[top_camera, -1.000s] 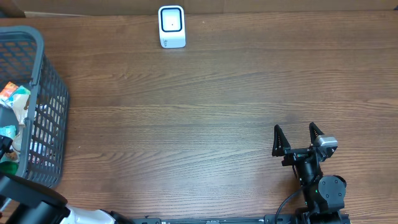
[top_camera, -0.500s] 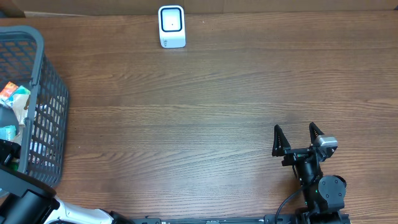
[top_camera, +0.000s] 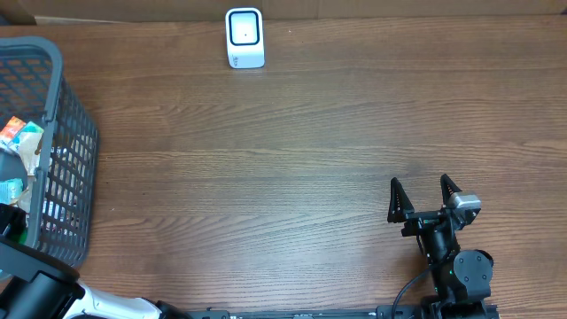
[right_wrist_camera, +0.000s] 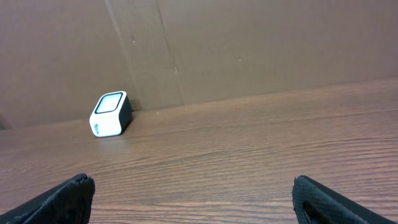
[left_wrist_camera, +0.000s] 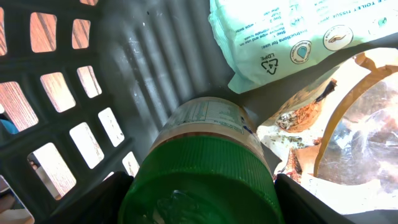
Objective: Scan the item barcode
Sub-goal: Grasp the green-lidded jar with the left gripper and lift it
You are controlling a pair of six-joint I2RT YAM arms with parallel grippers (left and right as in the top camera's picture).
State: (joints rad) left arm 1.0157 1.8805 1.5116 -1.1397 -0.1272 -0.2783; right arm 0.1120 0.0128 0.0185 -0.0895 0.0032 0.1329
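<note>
Basket (left_wrist_camera: pixel 74 93): left fingers (left_wrist_camera: pixel 99 202) closer around jar (left_wrist_camera: pixel 205 174)

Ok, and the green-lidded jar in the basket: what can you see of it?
The jar has a wide green ribbed lid, plastic by its look, and a pale printed label around its body. It sits in the grey basket beside the lattice wall, lid facing the left wrist camera, with a mint-green packet just beyond it. The left gripper flanks the lid, one finger on each side; whether they touch it cannot be told.
</note>
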